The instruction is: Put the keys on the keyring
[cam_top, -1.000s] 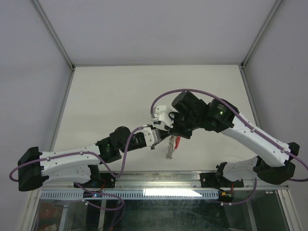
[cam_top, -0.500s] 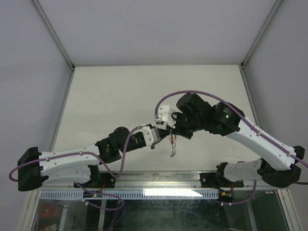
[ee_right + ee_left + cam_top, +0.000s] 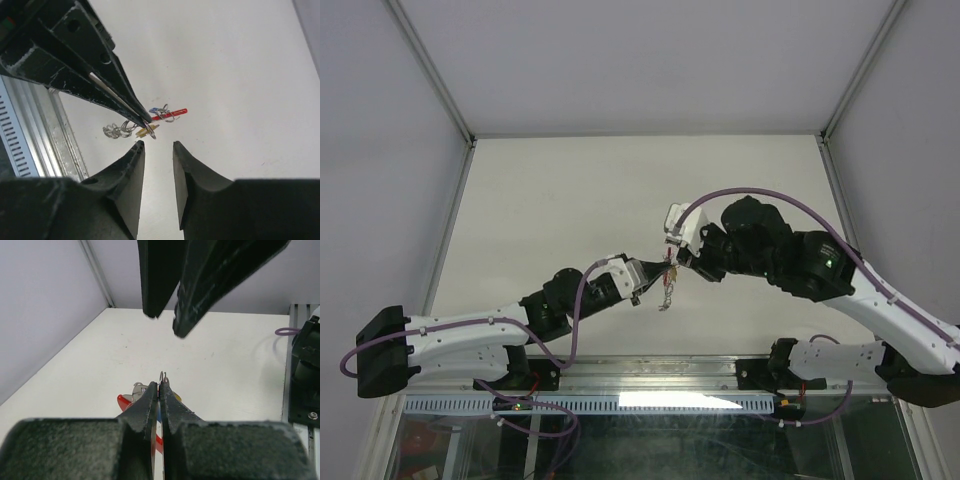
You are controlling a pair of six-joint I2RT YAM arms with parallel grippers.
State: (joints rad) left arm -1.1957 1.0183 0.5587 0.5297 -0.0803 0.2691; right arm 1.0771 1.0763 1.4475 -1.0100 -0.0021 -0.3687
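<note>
**Left gripper [image 3: 160, 388] is being pressed shut on the keyring; right gripper [image 3: 157, 145] is being held parted and empty**

The keyring [image 3: 164, 116] is being pinched by its silvery ring [image 3: 162, 376] between the closed tips of the left gripper. In the right wrist view, the red tab [image 3: 173, 113] is being shown sticking out to the right of the ring. The short chain [image 3: 114, 131] is being shown trailing off to the left. The blue key [image 3: 154, 110] is being seen right against the ring, beside the left fingertips. The yellow key [image 3: 145, 132] is being seen just under those tips. Whether either key is threaded on the ring cannot be told.

Just beside this cluster, the right gripper's two black fingers [image 3: 132, 170] are being held apart with a clear gap. Nothing is being gripped between them, and the cluster is not being touched by them. In the left wrist view, these fingers are being seen above the ring, apart from it.

In the top view, both grippers are being held tip to tip over the white table [image 3: 570, 190], nearer its front edge. The chain is being seen dangling under them. A metal rail [image 3: 650, 372] is being shown running along that front edge.
</note>
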